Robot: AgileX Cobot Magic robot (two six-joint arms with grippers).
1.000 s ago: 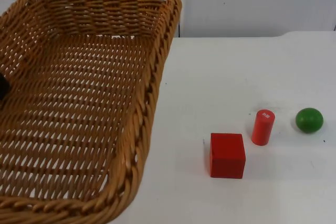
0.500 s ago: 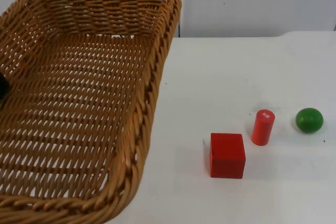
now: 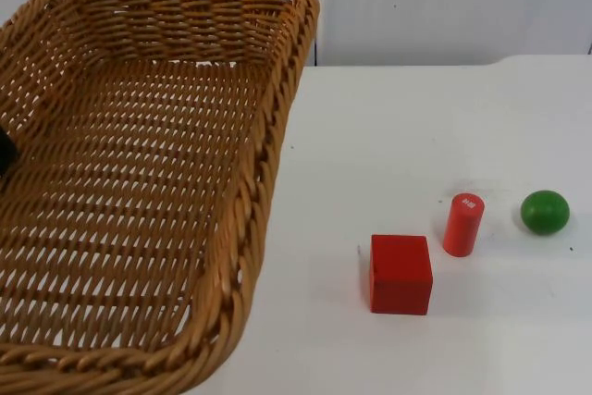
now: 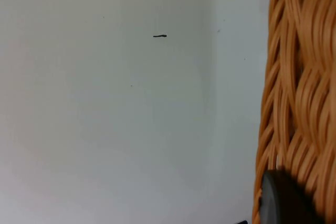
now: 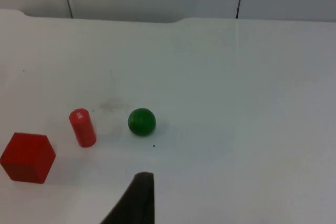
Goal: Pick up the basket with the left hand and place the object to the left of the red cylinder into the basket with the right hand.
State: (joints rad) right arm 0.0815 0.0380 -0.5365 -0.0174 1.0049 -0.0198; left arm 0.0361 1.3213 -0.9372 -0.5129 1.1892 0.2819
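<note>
Top view looks down and forward; the right wrist view shares its red cube, and the left wrist view apparently hugs the basket.

The left hand shows as a small black shape at the far left edge of the top view, against the side wall of the woven wicker basket. In the left wrist view one black fingertip presses against the basket's braided rim. In the right wrist view a black fingertip of the right hand hangs above the white tabletop, touching nothing.
</note>
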